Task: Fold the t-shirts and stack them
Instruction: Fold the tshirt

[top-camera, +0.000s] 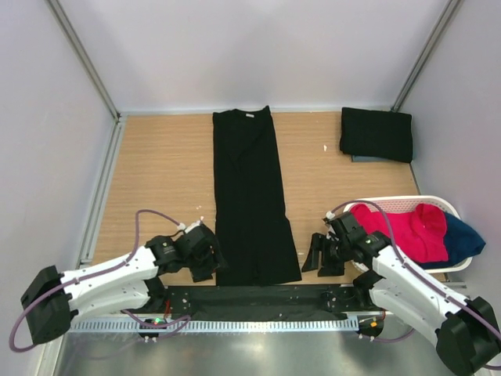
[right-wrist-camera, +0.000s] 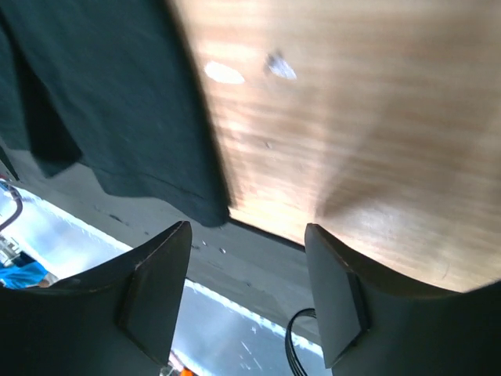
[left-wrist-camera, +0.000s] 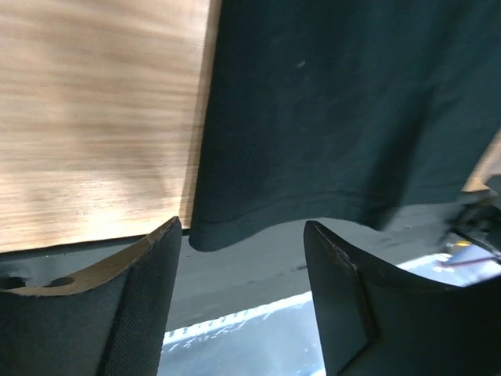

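Note:
A black t-shirt [top-camera: 250,196], folded lengthwise into a long strip, lies down the middle of the wooden table [top-camera: 164,172]. A second black t-shirt [top-camera: 376,133] sits folded at the back right. My left gripper [top-camera: 210,262] is at the strip's near left corner, open and empty. In the left wrist view the hem [left-wrist-camera: 329,102] ends just ahead of that gripper [left-wrist-camera: 243,227]. My right gripper [top-camera: 322,262] stands a little to the right of the near right corner, also open and empty. The right wrist view shows the corner [right-wrist-camera: 102,94] ahead and left of that gripper [right-wrist-camera: 246,231].
A white oval basket [top-camera: 391,200] at the right holds red cloth [top-camera: 407,231] and blue cloth [top-camera: 462,239], close behind my right arm. A dark strip [top-camera: 258,298] and a metal rail run along the near table edge. Grey walls enclose the table.

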